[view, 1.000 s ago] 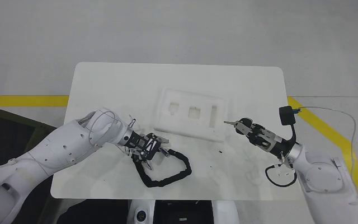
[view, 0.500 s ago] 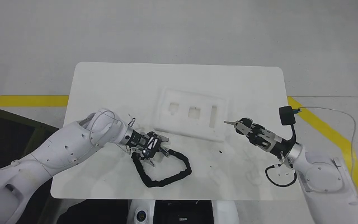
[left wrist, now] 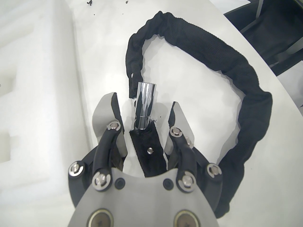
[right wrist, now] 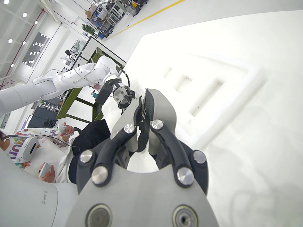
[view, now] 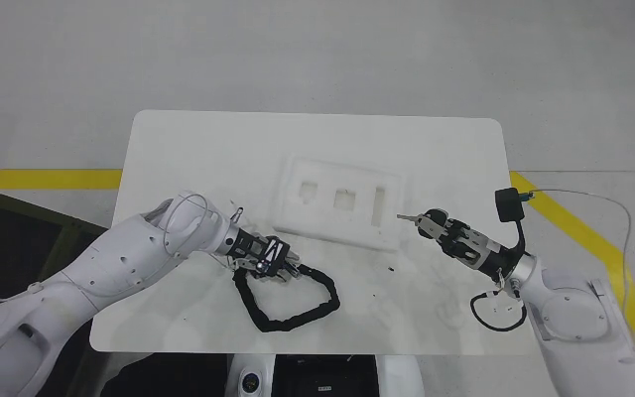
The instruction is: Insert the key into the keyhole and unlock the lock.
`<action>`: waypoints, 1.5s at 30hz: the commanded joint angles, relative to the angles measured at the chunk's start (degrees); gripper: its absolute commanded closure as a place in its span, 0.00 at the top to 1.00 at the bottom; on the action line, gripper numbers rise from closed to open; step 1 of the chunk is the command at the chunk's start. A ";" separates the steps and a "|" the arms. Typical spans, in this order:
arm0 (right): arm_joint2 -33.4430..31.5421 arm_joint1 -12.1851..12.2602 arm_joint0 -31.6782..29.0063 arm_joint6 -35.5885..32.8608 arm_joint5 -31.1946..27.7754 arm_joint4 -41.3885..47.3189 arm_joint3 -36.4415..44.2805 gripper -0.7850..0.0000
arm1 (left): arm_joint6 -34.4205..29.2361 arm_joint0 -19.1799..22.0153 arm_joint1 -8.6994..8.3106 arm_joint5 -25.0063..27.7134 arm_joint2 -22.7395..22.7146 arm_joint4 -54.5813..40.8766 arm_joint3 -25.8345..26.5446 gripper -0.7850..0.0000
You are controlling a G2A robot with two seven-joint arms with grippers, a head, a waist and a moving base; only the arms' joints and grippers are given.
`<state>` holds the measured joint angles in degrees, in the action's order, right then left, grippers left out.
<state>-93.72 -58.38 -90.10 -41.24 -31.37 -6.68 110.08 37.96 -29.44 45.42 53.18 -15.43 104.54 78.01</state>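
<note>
I have the lock point(view: 319, 289) lying flat on the table point(view: 198, 149), near the front edge and on the left arm's side, just in front of the foam tray point(view: 298, 226). Its chain sits in a black fabric sleeve point(left wrist: 248, 95) that curls in a loop on the tabletop. At one end of the loop a short chrome cylinder point(left wrist: 144, 109) sticks out of the sleeve, and the sleeve's other end lies right beside the cylinder's tip.

My left gripper point(left wrist: 144, 100) is down at that cylinder with its fingers point(left wrist: 111, 109) spread, one on each side. I can see bare table between the metal and each pad, so it grips nothing. From above, the left gripper point(view: 276, 260) sits at the loop's end nearest the tray.

The key point(view: 407, 217) is well apart from the lock, over on the right side of the table. My right gripper point(view: 421, 220) is clenched on the key's dark head point(right wrist: 142, 138), and the blade points out toward the right end of the foam tray. In the right wrist view the right gripper point(right wrist: 143, 95) has its fingers pressed together on the key, with the tray point(right wrist: 239, 88) and its rectangular recesses beyond
</note>
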 commanded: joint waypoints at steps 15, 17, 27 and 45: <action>0.00 0.00 0.00 0.00 0.00 0.00 0.00 0.00 | 0.23 -0.68 1.53 0.46 -1.26 0.72 -1.89 0.12; 0.00 0.00 0.00 0.00 0.00 0.00 0.00 0.00 | 0.17 -0.79 1.70 0.61 -1.43 0.69 -2.00 0.06; 0.00 0.00 0.00 0.00 0.00 0.00 0.00 0.00 | 4.52 -1.16 2.35 0.95 -2.30 0.17 -2.77 0.00; 7.42 0.03 -3.19 -3.69 4.76 -0.53 8.95 0.00 | 19.76 -1.41 2.34 -6.82 -4.57 -2.78 -4.30 0.00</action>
<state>-86.74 -58.35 -93.08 -44.82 -27.29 -6.74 118.57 57.74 -30.71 47.56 46.48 -19.81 102.66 73.83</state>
